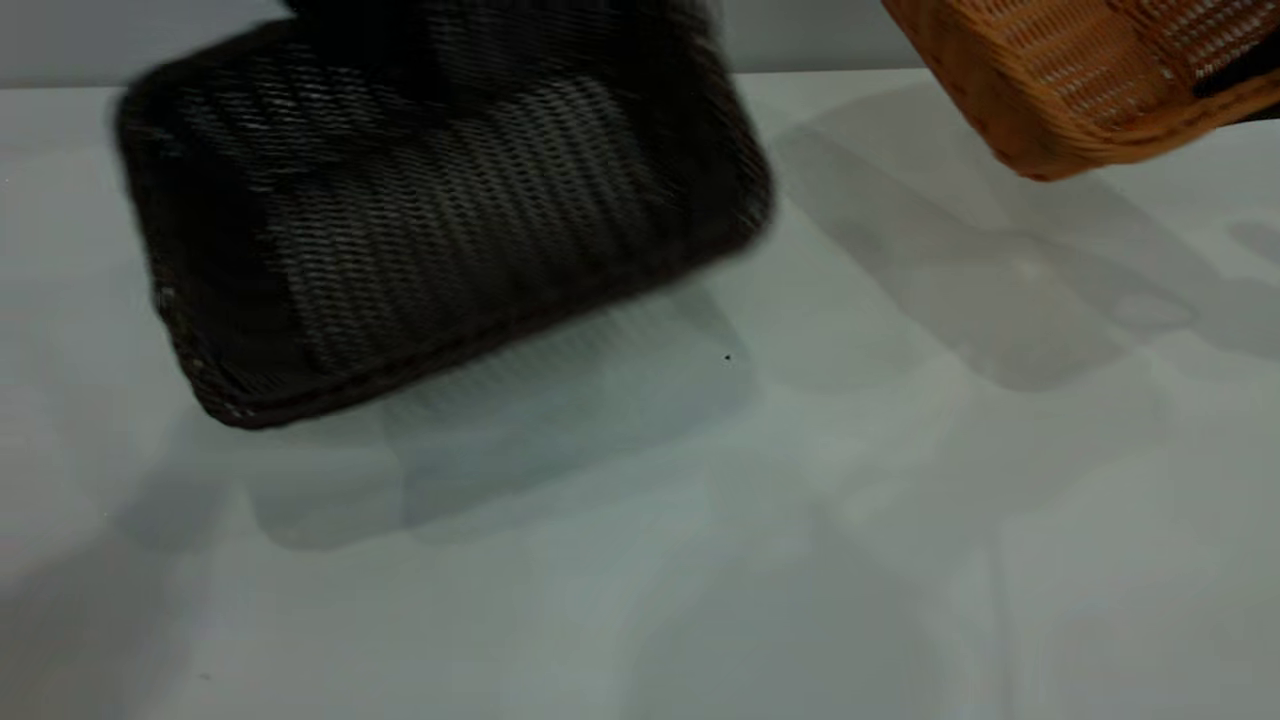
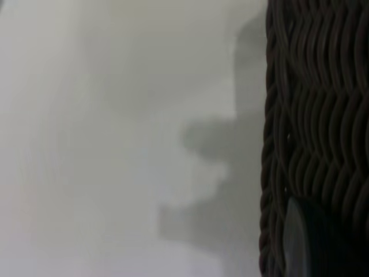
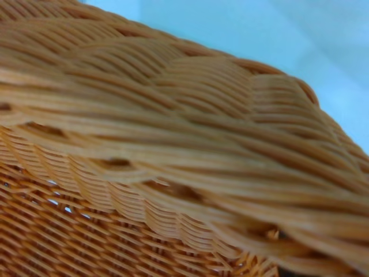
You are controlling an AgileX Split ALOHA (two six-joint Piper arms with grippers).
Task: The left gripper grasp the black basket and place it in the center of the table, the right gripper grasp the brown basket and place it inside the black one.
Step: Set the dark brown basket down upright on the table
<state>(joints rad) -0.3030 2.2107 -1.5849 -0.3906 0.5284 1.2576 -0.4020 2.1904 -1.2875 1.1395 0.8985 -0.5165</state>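
You had the black basket [image 1: 440,220], a dark brown-black woven wicker tray with sloping sides and a braided rim, up in the air at the left, tipped so you looked into its open inside. It hung above the wide pale grey table [image 1: 700,560], and its shadow lay on the table just under it. The left gripper [image 2: 302,242] showed only as a dark blurry lump pressed against the black basket's weave in the left wrist view. I could not tell how wide its fingers were, though the lifted basket makes me think it had hold.

I judge both baskets to be light and fairly stiff, with a bumpy weave that does not slip easily. The braided rim looks like the best place to pinch, since it is thick and strong. The thin woven walls might bend if squeezed hard.

To the right of the black basket, and well apart from it, the brown basket [image 1: 1090,80], an orange-tan woven wicker tray, was also off the table and tilted. The right wrist view was filled by its braided rim [image 3: 190,144]. The right gripper itself did not show clearly, so I cannot tell its grip.
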